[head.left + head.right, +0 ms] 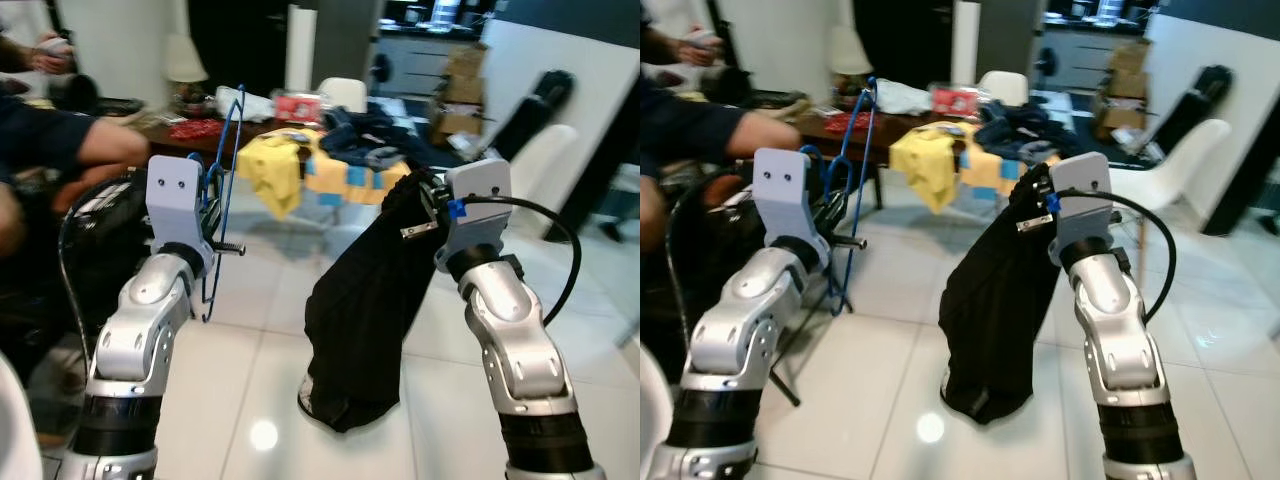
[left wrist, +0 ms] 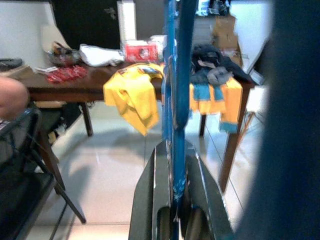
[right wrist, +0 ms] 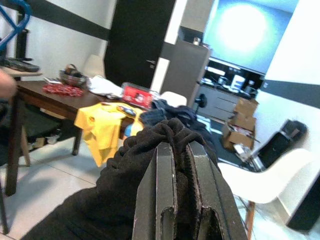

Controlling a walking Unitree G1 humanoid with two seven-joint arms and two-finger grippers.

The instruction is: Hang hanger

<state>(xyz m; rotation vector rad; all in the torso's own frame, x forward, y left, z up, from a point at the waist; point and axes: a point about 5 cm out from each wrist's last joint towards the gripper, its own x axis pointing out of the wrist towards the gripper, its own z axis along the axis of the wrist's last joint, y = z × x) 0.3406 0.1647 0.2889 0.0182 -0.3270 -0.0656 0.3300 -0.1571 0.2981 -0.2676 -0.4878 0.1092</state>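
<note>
Out in front of the robot's left shoulder, the blue hanger (image 1: 225, 165) stands upright in the air, its thin wire frame rising above the silver wrist and running down past it toward the floor. The left gripper (image 2: 175, 200) is clamped on it: in the left wrist view the two black fingers (image 2: 145, 200) press in from either side and the blue wire climbs straight up between them. No brand, label or writing can be read anywhere; a red packet (image 1: 297, 107) on the table carries print, but it is too blurred to make out.

Across on the robot's right, the right gripper (image 3: 181, 165) is pinched tight on a bunch of black garment (image 1: 365, 300). The cloth is gathered between the fingers at the top and hangs down as a long dark drape, its lower end just above the white tiled floor (image 1: 270, 400) or touching it; I cannot tell which. Hanger and garment are well apart, one in each gripper, with open floor between them.

Beyond them stands a dark wooden table (image 2: 75, 90) with a yellow shirt (image 1: 272, 170) hanging over its front edge, orange and blue cloth (image 1: 345, 178) beside it, and dark clothes (image 1: 365, 130) piled on top. A white chair (image 1: 540, 160) stands off to the right. At the far left a person's arm (image 1: 95, 140) in a dark sleeve reaches across.
</note>
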